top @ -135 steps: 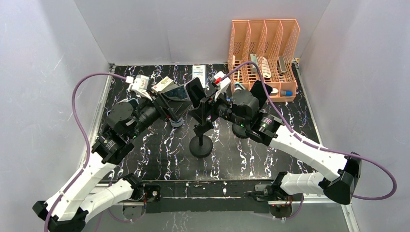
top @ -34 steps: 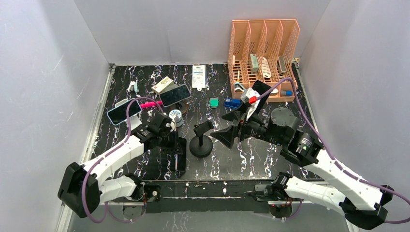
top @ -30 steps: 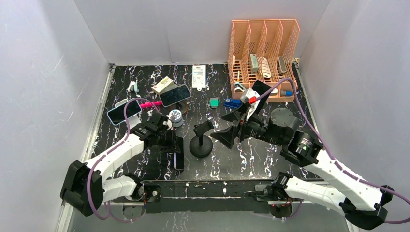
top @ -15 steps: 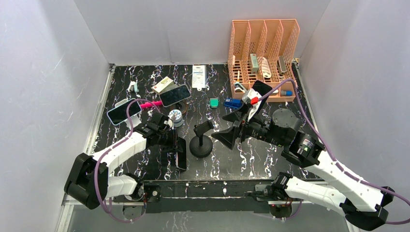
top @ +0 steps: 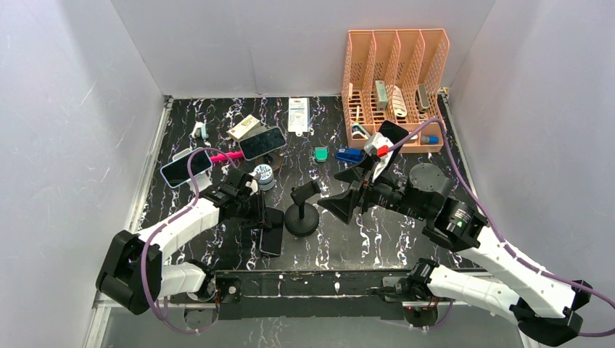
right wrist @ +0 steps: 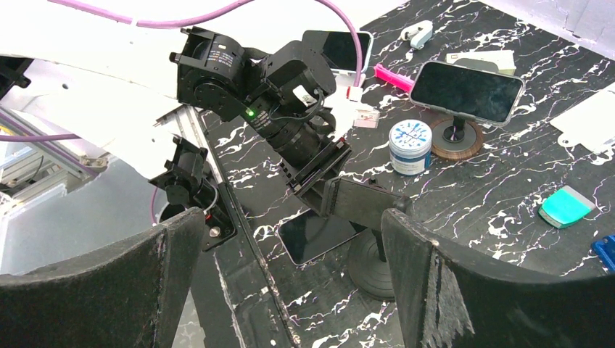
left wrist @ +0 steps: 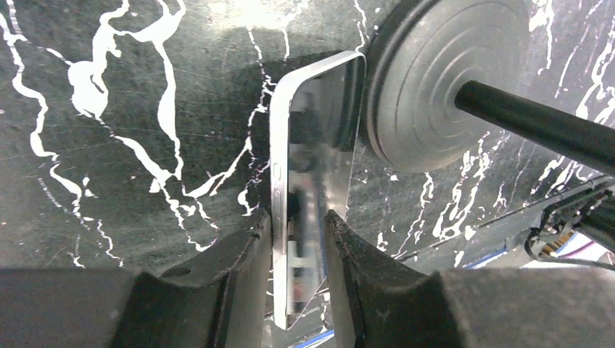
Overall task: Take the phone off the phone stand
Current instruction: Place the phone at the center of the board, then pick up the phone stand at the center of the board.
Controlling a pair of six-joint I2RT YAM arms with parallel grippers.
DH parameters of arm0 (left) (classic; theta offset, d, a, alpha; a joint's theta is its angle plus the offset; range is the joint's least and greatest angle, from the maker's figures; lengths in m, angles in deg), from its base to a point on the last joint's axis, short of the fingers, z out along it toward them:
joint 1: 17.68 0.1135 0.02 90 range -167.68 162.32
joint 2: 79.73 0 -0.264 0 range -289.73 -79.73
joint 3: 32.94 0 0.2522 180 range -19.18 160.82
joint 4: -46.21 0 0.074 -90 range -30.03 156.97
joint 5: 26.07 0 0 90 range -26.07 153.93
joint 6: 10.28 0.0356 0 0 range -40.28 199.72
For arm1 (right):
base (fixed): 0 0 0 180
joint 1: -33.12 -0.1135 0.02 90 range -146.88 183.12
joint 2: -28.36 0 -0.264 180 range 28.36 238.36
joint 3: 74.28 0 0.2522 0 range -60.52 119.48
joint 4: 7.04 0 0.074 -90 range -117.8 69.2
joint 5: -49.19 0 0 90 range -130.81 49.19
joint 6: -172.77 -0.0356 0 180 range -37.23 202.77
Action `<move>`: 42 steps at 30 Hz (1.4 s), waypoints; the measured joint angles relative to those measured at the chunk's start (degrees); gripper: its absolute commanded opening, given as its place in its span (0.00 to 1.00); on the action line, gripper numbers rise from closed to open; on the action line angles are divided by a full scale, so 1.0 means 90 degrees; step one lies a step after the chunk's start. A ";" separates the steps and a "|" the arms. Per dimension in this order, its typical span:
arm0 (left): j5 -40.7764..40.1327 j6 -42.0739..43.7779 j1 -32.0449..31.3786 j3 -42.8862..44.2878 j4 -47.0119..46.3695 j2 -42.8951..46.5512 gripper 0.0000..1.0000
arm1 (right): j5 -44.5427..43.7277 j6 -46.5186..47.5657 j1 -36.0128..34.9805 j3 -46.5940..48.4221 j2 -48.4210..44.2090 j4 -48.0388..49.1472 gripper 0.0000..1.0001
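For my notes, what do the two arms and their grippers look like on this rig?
Both the left arm and the right arm have white link shells with black joint housings. A purple cable loops along each. The left gripper and right gripper are black, matte and wedge-shaped. A small green light glows on the left wrist.

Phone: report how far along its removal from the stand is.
Nearly done: the phone stands on its edge on the table beside the empty stand. In hand: the left tool is still around it, jaws opening. Left: only letting it down flat and lifting that arm clear. The right tool stands open.
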 measured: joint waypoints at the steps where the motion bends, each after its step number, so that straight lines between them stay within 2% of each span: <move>1: -0.0053 0.0000 0.0000 0.0000 0.0024 0.0015 0.32 | -0.0012 0.0000 0.0000 0.0000 -0.0007 -0.0002 0.99; 12: -0.0716 -0.0066 0.0002 0.0005 0.0299 0.0386 0.44 | -0.0163 0.0005 0.0000 -0.0095 -0.0087 -0.0051 0.99; 18: -0.1003 -0.0143 0.0002 0.0282 0.0544 0.1025 0.50 | -0.0478 0.0010 0.0000 -0.0160 -0.0138 -0.0087 0.99; 21: -0.1137 -0.0044 0.0002 0.0646 0.0568 0.1501 0.60 | -0.0784 0.0012 0.0000 -0.0170 -0.0049 -0.0265 0.98; 23: -0.1319 0.0126 0.0002 0.0918 0.0537 0.1802 0.77 | -0.1008 0.0024 0.0000 -0.0129 0.0165 -0.0449 0.94; 24: -0.1440 0.0228 0.0000 0.1027 0.0493 0.1945 0.79 | -0.1105 0.0039 0.0000 -0.0061 0.0306 -0.0580 0.93; 33: -0.2708 0.1005 0.0007 0.1090 -0.0221 0.3259 0.80 | -0.1746 0.0299 0.0000 0.0707 0.1809 -0.1496 0.81; 38: -0.2922 0.1321 0.0015 0.0449 -0.0702 0.3963 0.78 | -0.1870 0.0381 -0.0005 0.0933 0.2198 -0.1722 0.77; 42: -0.2946 0.1467 0.0012 -0.0083 -0.0707 0.4430 0.78 | -0.1851 0.0430 -0.0015 0.1127 0.2404 -0.1838 0.74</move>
